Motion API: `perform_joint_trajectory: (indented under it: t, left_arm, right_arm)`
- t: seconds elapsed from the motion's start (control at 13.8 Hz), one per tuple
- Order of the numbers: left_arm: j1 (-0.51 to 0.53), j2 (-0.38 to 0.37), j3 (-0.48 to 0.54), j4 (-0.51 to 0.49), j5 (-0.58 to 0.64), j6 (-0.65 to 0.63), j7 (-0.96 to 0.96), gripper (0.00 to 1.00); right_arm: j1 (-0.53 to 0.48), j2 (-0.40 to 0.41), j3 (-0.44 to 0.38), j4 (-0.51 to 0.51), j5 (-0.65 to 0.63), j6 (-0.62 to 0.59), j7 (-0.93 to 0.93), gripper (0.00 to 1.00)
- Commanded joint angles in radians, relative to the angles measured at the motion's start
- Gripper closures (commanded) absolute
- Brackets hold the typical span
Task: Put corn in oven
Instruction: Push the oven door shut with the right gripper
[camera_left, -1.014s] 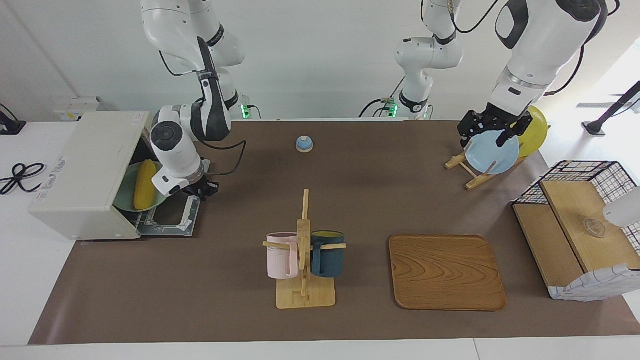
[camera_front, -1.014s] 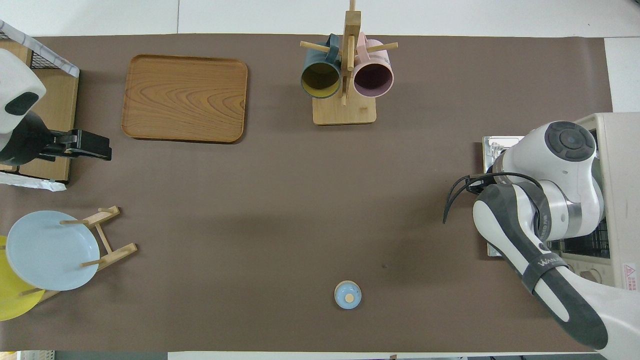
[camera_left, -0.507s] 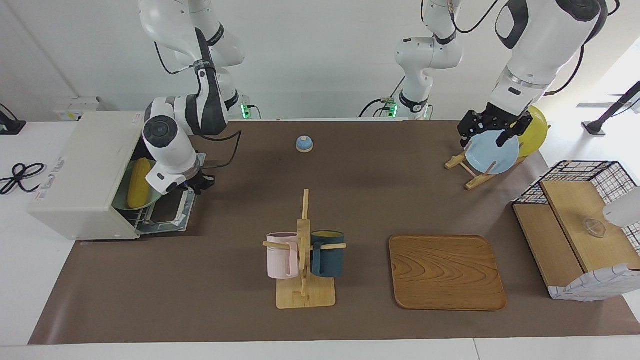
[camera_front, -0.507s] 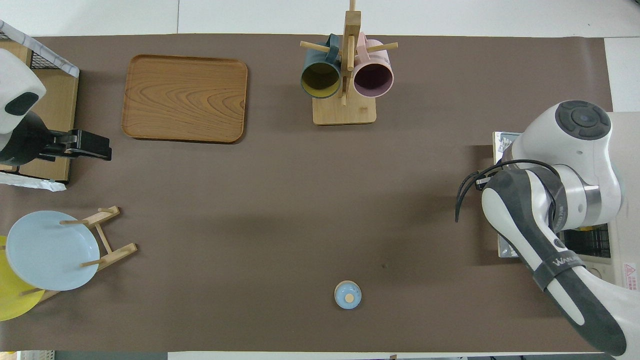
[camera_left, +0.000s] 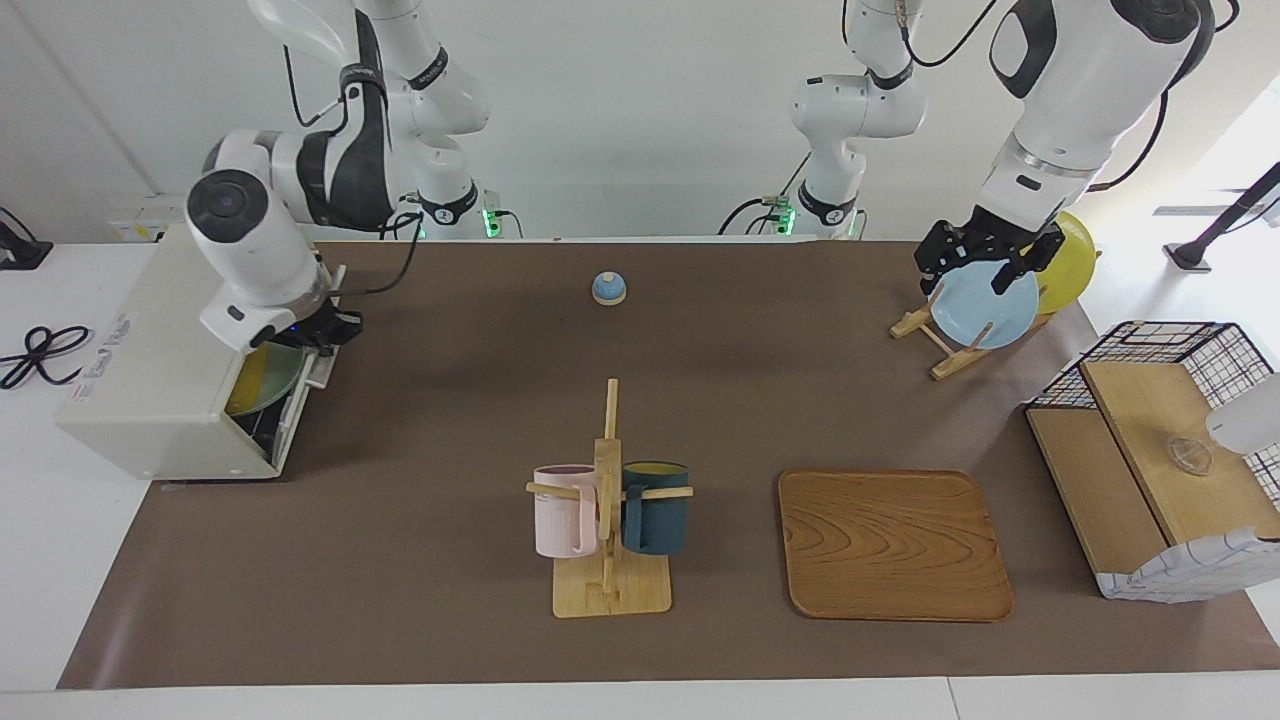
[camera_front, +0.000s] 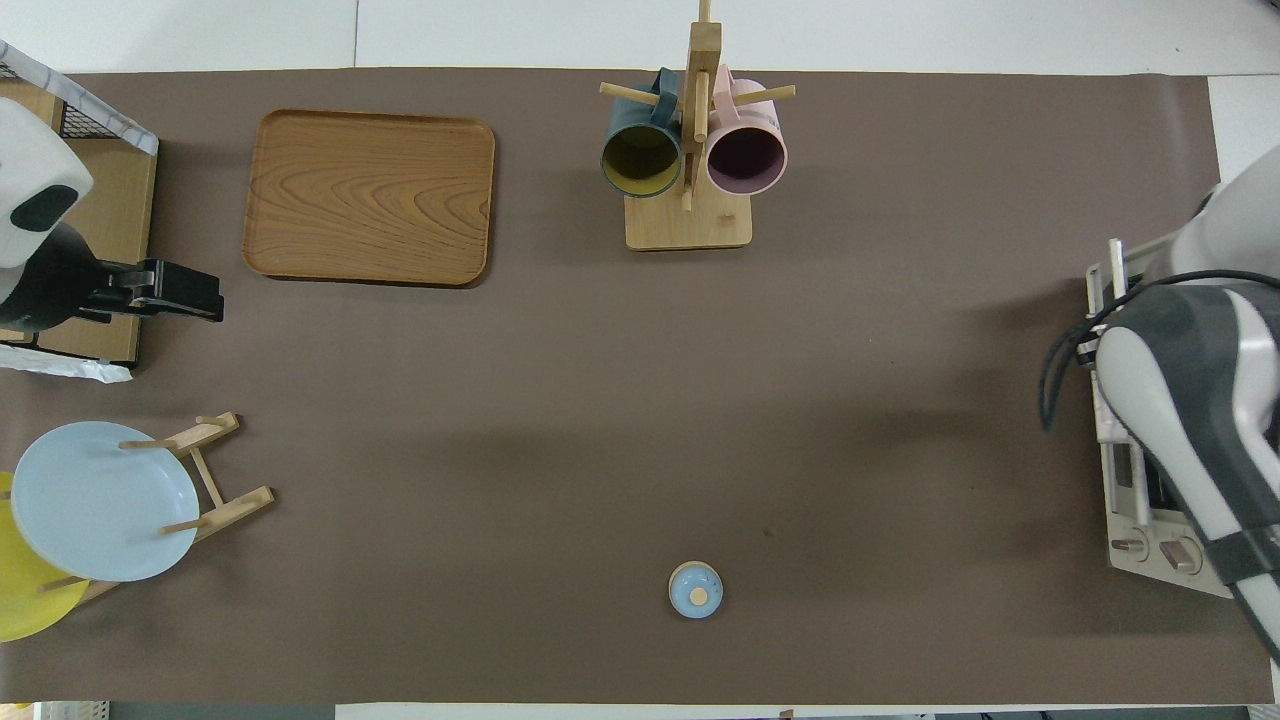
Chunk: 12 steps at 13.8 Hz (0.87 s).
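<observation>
Brown matting covers the counter (camera_left: 450, 620), with white walls rising past the two arm bases. At the right arm's end stands the boxy off-white toaster oven (camera_left: 150, 360), its dark glass drop-down door (camera_left: 285, 405) tipped nearly upright, only a narrow gap left at the top. Through that gap a sliver of the bright yellow ribbed corn cob (camera_left: 250, 385) shows, lying on a pale green dish (camera_left: 275, 375) inside the oven. So the corn is already in place; the step in hand looks like shutting the door.

Right at the door's top edge sits the right tool (camera_left: 325, 330), which appears to be on the handle; whether its fingers are spread or clamped I cannot tell.

To finish well, I would push the top edge along the door's own arc, toward the oven body, rather than straight down, and stop once the door seats. Too hard a shove could slide the light oven along the matting. The dish should clear the closing door; worth watching.

High up beside the pale blue round plate (camera_left: 985, 305) in its wooden rack (camera_left: 925, 330), the left tool (camera_left: 985, 260) waits with fingers spread wide, holding nothing.
</observation>
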Motion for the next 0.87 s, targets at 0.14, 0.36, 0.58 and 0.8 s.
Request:
perform_joint_trajectory:
  t: [0.14,0.36,0.58,0.8]
  left_arm:
    - [-0.004,-0.011,-0.001,-0.010,0.023,0.010,-0.001,0.00]
    - [-0.004,-0.011,-0.001,-0.010,0.023,0.010,-0.002,0.00]
    - [-0.004,-0.011,-0.001,-0.010,0.023,0.010,-0.002,0.00]
    - [-0.004,-0.013,-0.001,-0.010,0.023,0.010,0.007,0.00]
  right_arm:
    - [-0.064,0.033,-0.012,0.010,-0.040,0.040,-0.066,1.00]
    - [-0.051,0.044,-0.005,0.123,0.003,-0.044,-0.057,1.00]
    - [-0.047,0.053,0.021,0.260,0.093,-0.147,-0.052,0.94]
    - [-0.051,0.039,0.083,0.302,0.151,-0.183,-0.024,0.38]
